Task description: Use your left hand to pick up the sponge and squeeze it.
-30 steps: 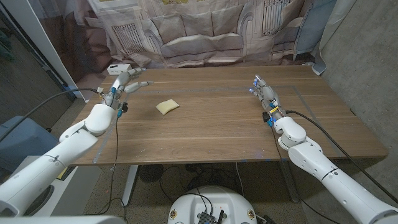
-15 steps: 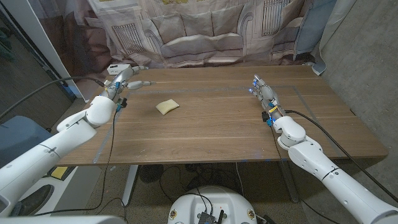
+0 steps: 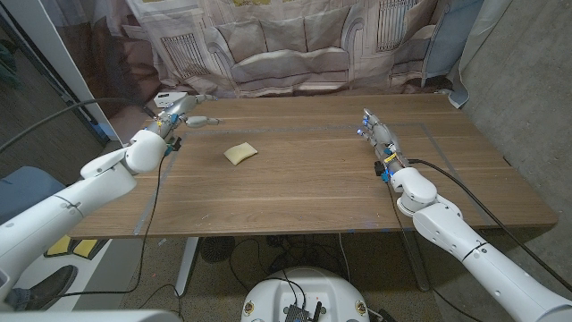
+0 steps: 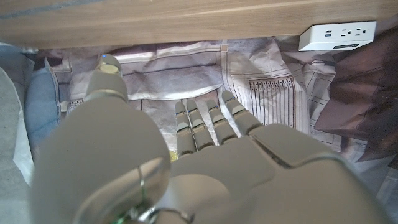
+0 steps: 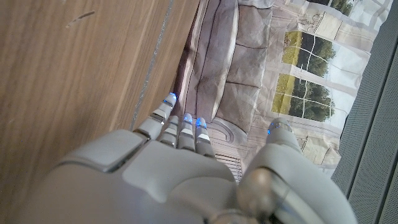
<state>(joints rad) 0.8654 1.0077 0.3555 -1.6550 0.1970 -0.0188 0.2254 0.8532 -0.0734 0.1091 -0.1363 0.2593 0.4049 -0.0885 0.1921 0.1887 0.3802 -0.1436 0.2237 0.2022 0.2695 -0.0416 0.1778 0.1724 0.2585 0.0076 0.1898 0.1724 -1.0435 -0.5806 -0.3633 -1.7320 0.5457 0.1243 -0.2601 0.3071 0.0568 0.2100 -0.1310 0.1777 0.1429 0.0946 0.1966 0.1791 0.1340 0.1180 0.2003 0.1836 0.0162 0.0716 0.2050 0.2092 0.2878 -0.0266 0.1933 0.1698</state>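
Sponge (image 3: 239, 153): a small pale yellow pad lying on the wooden table (image 3: 304, 179), apart from the fingers (image 3: 204, 120) of the left hand (image 3: 183, 112), a little nearer the robot and toward the table's middle. Those fingers are stretched out and parted, with nothing between them; the thumb stands off to one side, as the left wrist view also shows on the left hand (image 4: 199, 168), fingers (image 4: 211, 121) straight and close together, thumb apart. The hand hovers near the table's far left corner. Beside the back of the hand a white power strip (image 3: 170, 97) lies at the table's edge; it appears again in the left wrist view (image 4: 337, 35). Behind the table hangs a printed cloth backdrop (image 3: 286, 45).

The right hand (image 3: 377, 134) is well apart from the sponge, over the table's right half, fingers straight and side by side, holding nothing; the right wrist view shows the right hand (image 5: 186, 168) with its fingers (image 5: 180, 124) extended along the wood, blue lights at the tips.
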